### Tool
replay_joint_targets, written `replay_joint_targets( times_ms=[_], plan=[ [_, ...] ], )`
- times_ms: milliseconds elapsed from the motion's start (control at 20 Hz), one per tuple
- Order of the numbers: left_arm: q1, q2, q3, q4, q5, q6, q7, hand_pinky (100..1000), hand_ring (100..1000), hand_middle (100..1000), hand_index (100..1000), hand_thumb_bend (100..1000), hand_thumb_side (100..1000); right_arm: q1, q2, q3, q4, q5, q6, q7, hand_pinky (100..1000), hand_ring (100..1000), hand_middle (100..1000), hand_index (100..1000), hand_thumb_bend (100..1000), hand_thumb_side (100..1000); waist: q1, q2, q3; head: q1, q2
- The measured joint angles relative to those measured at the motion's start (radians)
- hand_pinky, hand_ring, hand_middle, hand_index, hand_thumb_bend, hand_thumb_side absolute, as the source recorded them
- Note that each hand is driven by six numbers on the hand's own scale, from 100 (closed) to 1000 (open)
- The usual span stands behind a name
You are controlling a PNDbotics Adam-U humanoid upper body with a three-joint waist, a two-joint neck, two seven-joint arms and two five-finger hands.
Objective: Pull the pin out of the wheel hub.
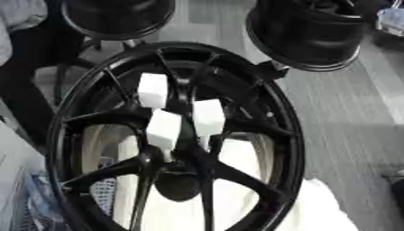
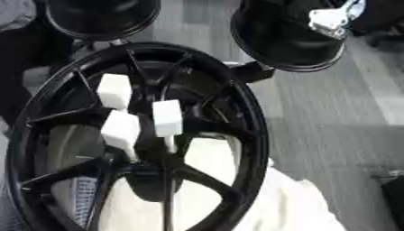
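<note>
A large black wheel rim [image 1: 293, 135] with thin spokes fills the middle of both views, seen from above at a tilt. Three white block-shaped pin heads stand out of its hub area: one at the upper left [image 1: 153, 89], one lower [image 1: 164, 128] and one to the right [image 1: 208, 118]. Pale stems run down from the lower two towards the dark round hub centre [image 1: 177, 182]. One of my hands shows at the top right of both views, and nothing touches the pins.
Two other black round rims or drums stand behind the wheel, at the upper left [image 1: 118, 18] and upper right [image 1: 312, 34]. A white cloth [image 1: 315, 207] lies under the wheel. Grey floor [image 1: 355, 117] spreads to the right.
</note>
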Motion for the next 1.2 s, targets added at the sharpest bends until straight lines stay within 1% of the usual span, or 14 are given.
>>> replay_joint_targets(
  times_ms=[150, 300, 500, 600, 750, 950, 1050, 1200],
  plan=[
    [0.000, 0.000, -0.005, 0.000, 0.000, 0.003, -0.003, 792, 859, 858, 908, 673, 502, -0.054, 0.008, 0.050, -0.013, -0.020, 0.003, 0.030, 906, 864, 814, 841, 100, 575, 0.000, -0.006, 0.000, -0.003, 0.000],
    [0.000, 0.000, -0.009, 0.000, 0.000, 0.005, -0.005, 793, 860, 858, 907, 672, 502, -0.098, 0.029, 0.099, -0.016, -0.033, 0.020, 0.049, 905, 863, 813, 840, 100, 591, -0.001, -0.009, 0.000, -0.006, 0.000],
    [0.001, 0.000, -0.009, 0.000, 0.000, 0.006, -0.007, 793, 860, 858, 907, 670, 502, -0.129, 0.049, 0.151, -0.018, -0.039, 0.054, 0.045, 903, 861, 812, 839, 100, 607, -0.003, -0.009, 0.001, -0.008, 0.000],
    [0.003, 0.000, -0.009, 0.000, 0.000, 0.007, -0.008, 793, 860, 858, 907, 670, 502, -0.146, 0.056, 0.176, -0.019, -0.042, 0.077, 0.035, 903, 860, 811, 839, 100, 609, -0.005, -0.010, 0.001, -0.008, 0.002],
    [0.004, 0.000, -0.015, 0.000, 0.000, 0.008, -0.011, 793, 860, 859, 906, 668, 502, -0.182, 0.075, 0.214, -0.019, -0.042, 0.126, 0.030, 902, 860, 811, 838, 123, 614, -0.007, -0.012, 0.001, -0.010, 0.010],
    [0.004, 0.000, -0.019, 0.001, 0.000, 0.010, -0.014, 793, 860, 859, 906, 667, 502, -0.246, 0.124, 0.278, -0.007, -0.039, 0.199, 0.059, 900, 861, 812, 839, 150, 613, -0.010, -0.016, 0.000, -0.019, 0.020],
    [0.004, 0.000, -0.021, 0.003, 0.000, 0.011, -0.015, 793, 860, 859, 906, 666, 502, -0.269, 0.152, 0.307, 0.012, -0.036, 0.222, 0.075, 900, 862, 813, 841, 166, 612, -0.010, -0.018, 0.000, -0.025, 0.026],
    [0.004, 0.000, -0.021, 0.006, 0.000, 0.011, -0.015, 793, 860, 857, 906, 666, 501, -0.290, 0.183, 0.338, 0.042, -0.034, 0.239, 0.089, 900, 864, 815, 845, 178, 609, -0.010, -0.021, 0.000, -0.029, 0.029]
  ],
)
